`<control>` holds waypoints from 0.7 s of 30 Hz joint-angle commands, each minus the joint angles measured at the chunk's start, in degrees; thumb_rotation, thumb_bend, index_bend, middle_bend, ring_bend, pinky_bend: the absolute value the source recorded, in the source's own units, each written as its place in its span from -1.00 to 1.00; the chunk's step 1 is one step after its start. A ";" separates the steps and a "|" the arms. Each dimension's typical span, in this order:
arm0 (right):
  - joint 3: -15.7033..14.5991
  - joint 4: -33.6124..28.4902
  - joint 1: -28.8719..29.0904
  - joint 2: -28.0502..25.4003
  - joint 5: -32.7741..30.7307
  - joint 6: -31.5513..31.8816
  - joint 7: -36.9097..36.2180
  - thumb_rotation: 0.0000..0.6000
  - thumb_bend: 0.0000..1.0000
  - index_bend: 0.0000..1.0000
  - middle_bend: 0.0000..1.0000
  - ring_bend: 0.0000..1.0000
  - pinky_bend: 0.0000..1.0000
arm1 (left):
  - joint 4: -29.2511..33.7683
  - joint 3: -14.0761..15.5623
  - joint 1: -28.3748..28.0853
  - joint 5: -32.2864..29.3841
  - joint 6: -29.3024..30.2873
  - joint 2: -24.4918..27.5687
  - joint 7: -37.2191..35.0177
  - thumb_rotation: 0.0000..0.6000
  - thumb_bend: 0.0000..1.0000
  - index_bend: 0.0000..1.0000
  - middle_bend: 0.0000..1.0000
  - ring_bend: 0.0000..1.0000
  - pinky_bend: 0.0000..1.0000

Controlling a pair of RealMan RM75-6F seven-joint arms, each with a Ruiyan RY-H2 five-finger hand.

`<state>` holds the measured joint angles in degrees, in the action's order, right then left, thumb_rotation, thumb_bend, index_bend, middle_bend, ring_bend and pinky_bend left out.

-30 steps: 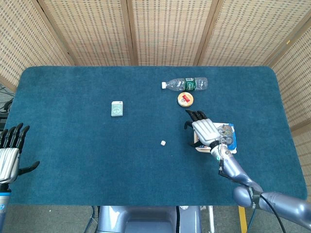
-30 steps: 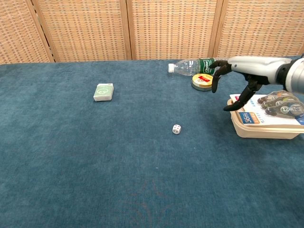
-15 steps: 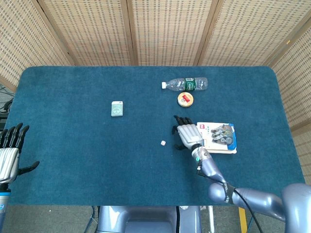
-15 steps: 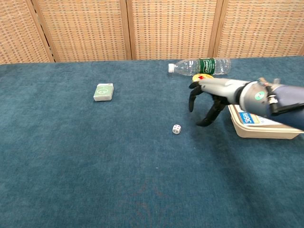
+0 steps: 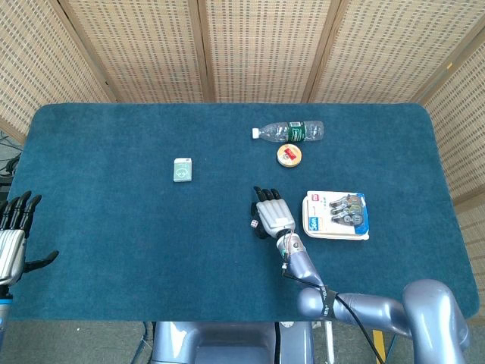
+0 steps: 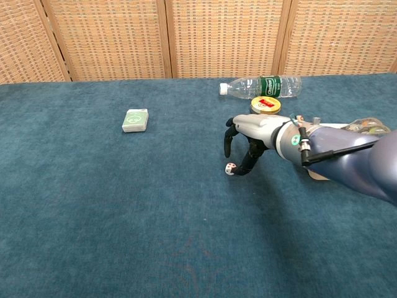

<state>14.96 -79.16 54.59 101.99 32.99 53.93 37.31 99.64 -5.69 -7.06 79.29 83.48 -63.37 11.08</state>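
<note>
My right hand (image 6: 245,139) arches over the small white die (image 6: 230,169), fingers apart and curved downward, holding nothing; the thumb tip stands just beside the die, contact not discernible. The die lies on the blue table cover (image 5: 114,227), left of the blister pack (image 5: 337,215). My left hand (image 5: 14,239) hangs released at the table's near-left edge, fingers spread. Farther back lie a green card box (image 5: 183,170), a round tin (image 5: 289,155) and a water bottle (image 5: 289,132).

Both hands, the right hand (image 5: 271,216) and the left hand (image 5: 12,244), are built with silver ribbed backs and black fingers, and the glossy blue-grey right arm is trailed by a black cable.
</note>
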 commanded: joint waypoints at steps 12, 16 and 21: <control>-0.74 4.36 1.21 2.87 -1.16 0.14 1.21 1.00 -0.27 -0.15 -1.00 -1.00 -1.00 | 0.17 -0.13 -0.30 -0.55 -0.65 0.79 -1.32 1.00 -1.00 -1.00 -1.00 -1.00 -1.00; -0.77 4.92 1.25 3.22 -1.36 -0.13 1.17 1.00 -0.27 -0.09 -1.00 -1.00 -1.00 | 0.07 -0.14 -0.36 -0.71 -0.87 0.94 -1.69 1.00 -1.00 -1.00 -1.00 -1.00 -1.00; -0.52 5.14 1.40 3.65 -1.06 -0.87 0.48 1.00 -0.17 -0.03 -1.00 -1.00 -1.00 | 0.05 -0.11 -0.48 -0.73 -1.02 1.00 -1.79 1.00 -1.00 -1.00 -1.00 -1.00 -1.00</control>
<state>14.37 -74.04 55.93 105.55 31.75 53.15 37.93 99.69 -5.80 -7.55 78.56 82.46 -62.37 9.29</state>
